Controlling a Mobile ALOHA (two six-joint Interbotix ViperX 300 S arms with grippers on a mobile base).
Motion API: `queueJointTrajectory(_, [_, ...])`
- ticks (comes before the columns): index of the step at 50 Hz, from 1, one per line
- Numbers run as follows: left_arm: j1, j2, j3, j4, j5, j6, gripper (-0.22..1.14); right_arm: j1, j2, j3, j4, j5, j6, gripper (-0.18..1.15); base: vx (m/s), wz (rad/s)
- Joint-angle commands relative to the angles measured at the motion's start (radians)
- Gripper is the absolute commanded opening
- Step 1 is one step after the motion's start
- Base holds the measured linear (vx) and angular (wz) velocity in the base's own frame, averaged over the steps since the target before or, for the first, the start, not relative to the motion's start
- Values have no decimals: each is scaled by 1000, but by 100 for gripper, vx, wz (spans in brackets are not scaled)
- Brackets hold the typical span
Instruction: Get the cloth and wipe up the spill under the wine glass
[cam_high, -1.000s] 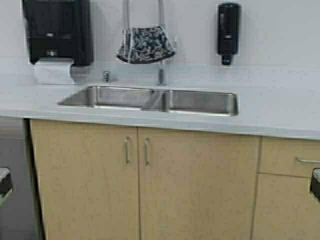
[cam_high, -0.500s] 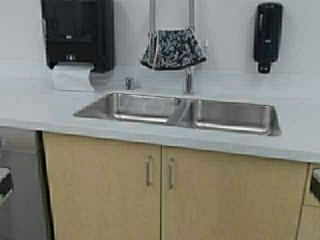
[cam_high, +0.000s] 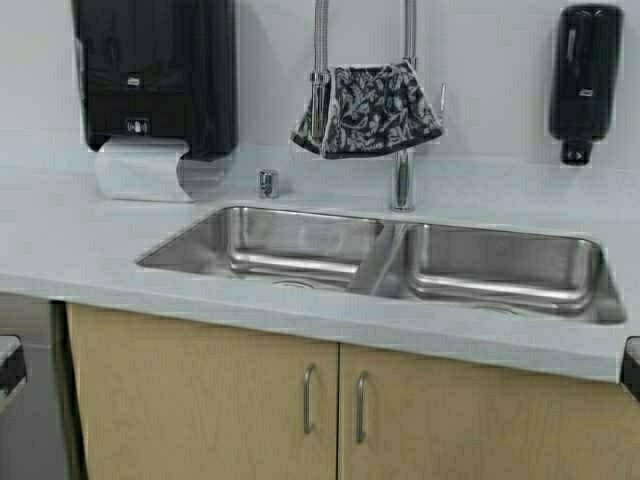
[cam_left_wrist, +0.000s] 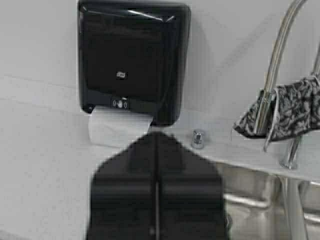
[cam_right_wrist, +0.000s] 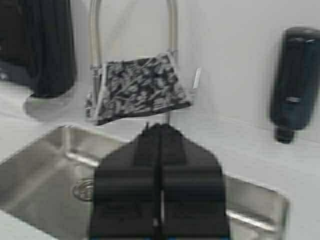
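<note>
My left claw (cam_left_wrist: 156, 210) sits high and off to the left of the sink (cam_high: 300, 250), short of the bench (cam_high: 80, 235) edge, with its two fingers pressed together, nothing between them. Up on the wall, left of the sink, there's a black paper towel dispenser (cam_high: 155, 75) with a sheet of white paper (cam_high: 140, 168) hanging out the bottom. A little steel knob (cam_high: 267, 183) stands on the bench just behind the sink's left basin. The sink is a double steel one, set into the pale bench, with wooden cabinet doors (cam_high: 210, 410) below it. The cloth (cam_high: 368, 110) is draped over the tall arched faucet (cam_high: 403, 150) right behind the middle of the sink, hanging above the bench and not touching it; it's the dark and white leafy patterned one. Right of the sink, on the wall, hangs a black soap dispenser (cam_high: 585, 80). My right claw (cam_right_wrist: 161, 200) is also high, in front of the sink, fingers closed up tight on nothing.
</note>
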Motion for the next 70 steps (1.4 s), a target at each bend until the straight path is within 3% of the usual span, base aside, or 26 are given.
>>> queueJointTrajectory(1, [2,-63,0,-2,21,0,2,89,48,-54,-2,20,3,6,30,-3])
queueJointTrajectory(16, [0,-110,5,-2,49,3,2,212,273,-135,3,-32,3,6,25,-1])
queueJointTrajectory(32, [2,-123,6,-3,49,3,2,258,663,-181,-2,-399,3,7,20,0])
queueJointTrajectory(47, [2,-120,5,-3,49,3,2,272,965,-247,-2,-563,3,12,16,6])
queueJointTrajectory(60, [2,-126,6,-3,48,2,2,272,1111,-307,-2,-588,2,32,16,8])
queueJointTrajectory(70, [2,-146,9,-3,48,2,2,272,1203,-330,-2,-629,2,65,15,6])
